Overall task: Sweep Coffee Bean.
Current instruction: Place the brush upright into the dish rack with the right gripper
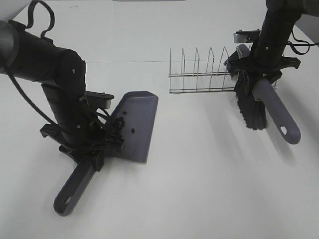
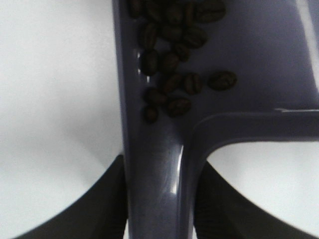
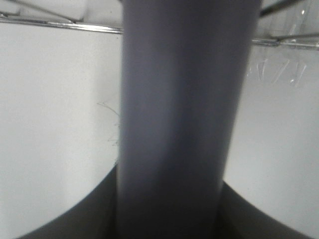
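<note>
The grey-purple dustpan [image 1: 135, 123] lies on the white table at the left, its mouth facing away from the arm. My left gripper [image 1: 94, 149] is shut on its handle [image 1: 75, 188]. In the left wrist view the handle [image 2: 159, 164] runs between the dark fingers [image 2: 107, 209], and the coffee beans [image 2: 172, 55] lie clustered inside the pan near the handle's root. A few beans [image 1: 122, 120] show as dark dots in the high view. At the right, my right gripper [image 1: 256, 74] is shut on the brush handle [image 3: 174, 124], holding the brush with its black bristles [image 1: 251, 107] above the table.
A wire rack [image 1: 199, 72] stands at the back, right beside the brush and the right gripper; its wires [image 3: 65, 25] cross the right wrist view. The brush's handle end [image 1: 286, 130] points toward the front right. White tabletop [image 1: 209, 174] lies between the arms.
</note>
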`<state>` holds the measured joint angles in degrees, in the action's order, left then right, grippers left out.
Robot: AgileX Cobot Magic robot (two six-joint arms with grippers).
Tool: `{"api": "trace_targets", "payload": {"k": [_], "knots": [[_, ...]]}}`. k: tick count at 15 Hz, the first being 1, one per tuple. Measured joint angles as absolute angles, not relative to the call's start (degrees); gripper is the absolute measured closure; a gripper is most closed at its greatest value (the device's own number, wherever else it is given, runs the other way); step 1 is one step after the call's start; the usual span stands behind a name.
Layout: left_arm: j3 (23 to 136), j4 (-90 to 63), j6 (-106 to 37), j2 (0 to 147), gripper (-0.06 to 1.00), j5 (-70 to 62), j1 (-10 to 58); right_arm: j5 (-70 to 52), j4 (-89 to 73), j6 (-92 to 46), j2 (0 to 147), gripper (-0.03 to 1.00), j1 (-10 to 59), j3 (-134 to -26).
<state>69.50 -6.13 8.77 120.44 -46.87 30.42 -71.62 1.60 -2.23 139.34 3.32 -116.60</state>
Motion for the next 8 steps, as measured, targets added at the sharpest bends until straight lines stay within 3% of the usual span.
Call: {"api": "trace_targets", "payload": {"k": [8], "knots": [[69.56,-7.05,8.77,120.44,0.62,-46.93,30.42,-71.33,-3.67,-2.92,141.75,0.66,1.15,-123.53]]}}
